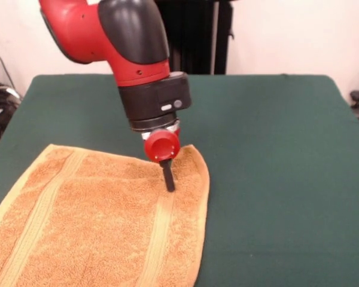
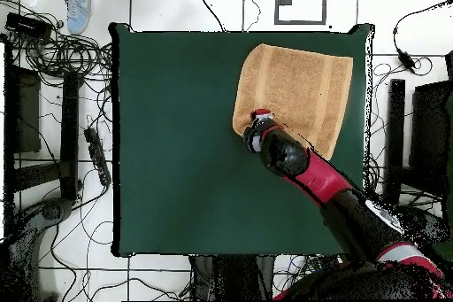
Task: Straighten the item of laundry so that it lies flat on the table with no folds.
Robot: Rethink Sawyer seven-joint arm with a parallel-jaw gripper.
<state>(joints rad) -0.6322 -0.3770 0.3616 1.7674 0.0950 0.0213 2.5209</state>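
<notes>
1. Nearest the front camera lies the orange-tan terry towel (image 1: 102,221), spread over the near left part of the green-clothed table (image 1: 275,179); its lower edge runs out of that view. Two ribbed bands cross it, one near the left edge and one toward the right.

2. From overhead the towel (image 2: 296,95) sits by the table's far right corner, mostly open. The corner by the gripper looks rounded and drawn in rather than square, so some fold or bunching likely remains there.

3. A red-capped gripper (image 1: 168,179) hangs from the red and black arm (image 1: 125,42), and its dark tip comes down onto the towel just beside the right-hand band, near the rounded corner. Only a single dark blade shows; the gripper is closed, but I cannot tell whether it holds any cloth.

4. My judgement is that the work is in its late stage: sliding the whole towel across the table. The next move probably calls for pinning or pinching the cloth at that corner and dragging the whole towel along, toward the right in the front view.

5. Bare green cloth covers most of the table (image 2: 177,139), leaving ample room for pulling.

6. Around the table, the overhead view shows a pale floor with tangled cables (image 2: 53,50) and dark equipment at both sides.
</notes>
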